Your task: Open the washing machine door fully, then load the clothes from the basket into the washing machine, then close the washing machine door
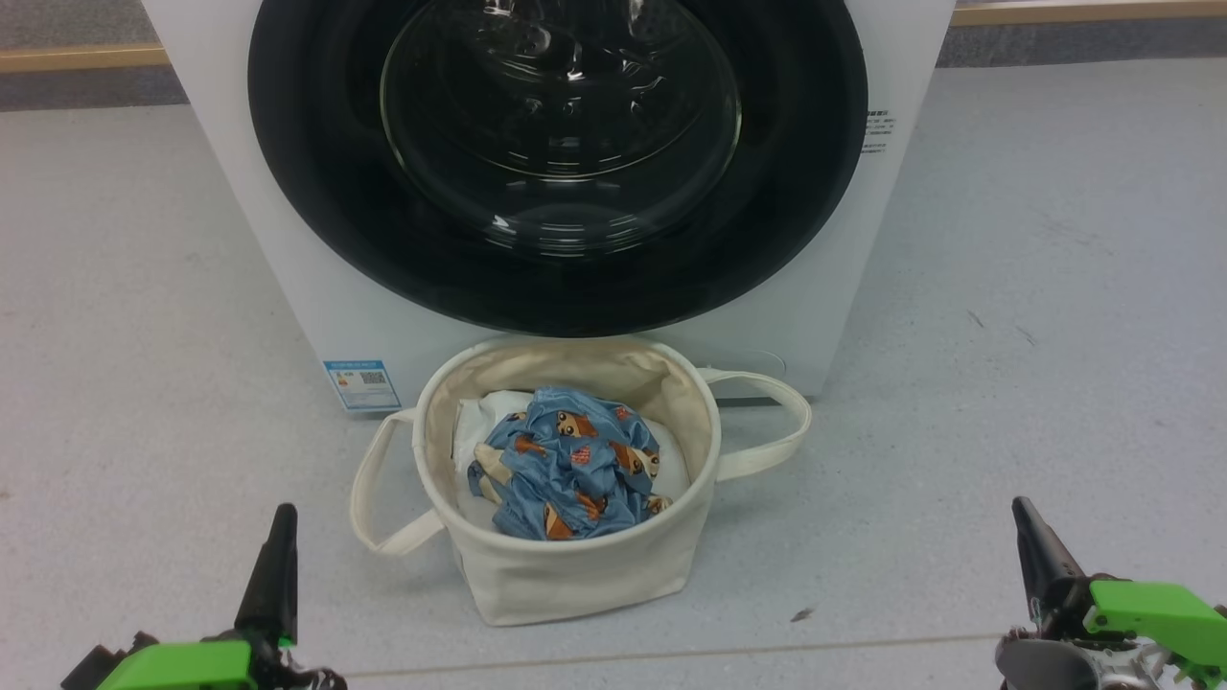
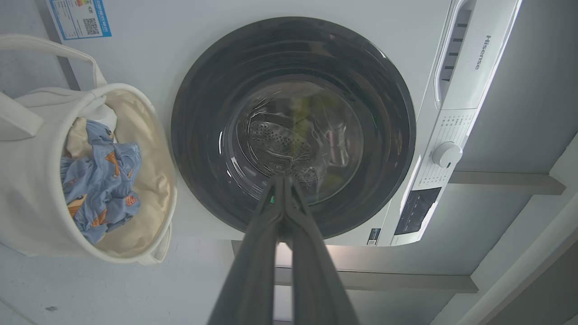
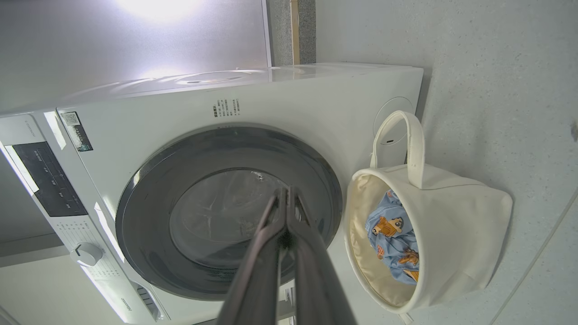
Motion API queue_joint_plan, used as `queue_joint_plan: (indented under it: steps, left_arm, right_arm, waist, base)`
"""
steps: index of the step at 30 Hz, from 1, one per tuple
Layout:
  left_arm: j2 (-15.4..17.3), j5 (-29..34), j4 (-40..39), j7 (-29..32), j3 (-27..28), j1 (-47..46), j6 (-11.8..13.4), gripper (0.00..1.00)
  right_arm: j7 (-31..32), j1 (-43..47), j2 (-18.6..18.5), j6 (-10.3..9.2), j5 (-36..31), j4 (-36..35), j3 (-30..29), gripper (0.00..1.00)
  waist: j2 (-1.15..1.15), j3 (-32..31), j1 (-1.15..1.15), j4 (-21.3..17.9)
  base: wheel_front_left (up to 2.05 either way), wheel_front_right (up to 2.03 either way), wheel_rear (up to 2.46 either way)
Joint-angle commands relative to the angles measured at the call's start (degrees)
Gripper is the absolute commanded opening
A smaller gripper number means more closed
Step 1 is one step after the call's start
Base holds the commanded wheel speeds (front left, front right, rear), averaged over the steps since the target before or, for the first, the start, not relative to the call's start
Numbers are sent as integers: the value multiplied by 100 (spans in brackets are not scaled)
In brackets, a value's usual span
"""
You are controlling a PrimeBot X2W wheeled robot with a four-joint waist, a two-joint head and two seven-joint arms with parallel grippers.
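basket (image 1: 566,575) just beside washing machine door (image 1: 316,240), floor (image 1: 1035,287) around

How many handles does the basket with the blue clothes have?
2. The left handle loops out from the left side of the basket over the floor. The right handle loops out from the right side, near the washing machine. No more seem hidden.

Beyond the left gripper (image 1: 284,513), whose fingers (image 1: 271,585) look like matt dark plastic, the washing machine door (image 1: 561,287) is seen with a glossy black rim and clear, reflective glass. The washing machine (image 1: 383,331) is finished in smooth white. Nearer that gripper, the basket (image 1: 575,575) is made of matt cream canvas and the clothes (image 1: 570,460) of thin, crumpled printed cloth.
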Motion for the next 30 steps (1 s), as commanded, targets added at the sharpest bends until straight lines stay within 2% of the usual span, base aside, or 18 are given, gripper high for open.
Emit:
queue_joint_plan:
  steps: [1, 3, 4, 9, 13, 18, 30]
  left_arm:
    - [31, 19, -150, 49, 197, -266, -41, 0]
    - [31, 19, -150, 49, 197, -266, -41, 0]
    - [0, -2, 31, -7, -4, 4, 2, 100]
    - [-16, -4, 221, -48, -44, 80, 5, 100]
    - [-14, -10, 197, -115, -80, 63, 3, 100]
    - [-12, -18, 161, -199, -118, 56, 1, 100]
    - [-8, 139, 44, -400, -87, -20, -3, 100]
  right_arm:
    - [47, -286, -42, 1, -23, -176, 107, 0]
    - [47, -286, -42, 1, -23, -176, 107, 0]
    - [-4, 5, 3, 0, -2, 34, 2, 100]
    - [-44, 65, 30, 0, -27, 231, 29, 100]
    - [-111, 37, 28, 0, -96, 212, 27, 100]
    - [-195, 21, 25, 0, -161, 148, 10, 100]
    - [-397, -97, 18, 0, -393, -16, -57, 100]
  waist:
    - [0, 0, 0, 0]
    - [0, 0, 0, 0]
    - [0, 0, 0, 0]
    - [0, 12, 1, 1]
    - [0, 1, 13, 15]
    - [0, 10, 1, 33]
    - [0, 27, 0, 86]
  base:
    - [0, 0, 0]
    - [0, 0, 0]
    - [0, 0, 0]
    - [0, 0, 0]
    - [0, 0, 0]
    - [0, 0, 0]
    - [0, 0, 0]
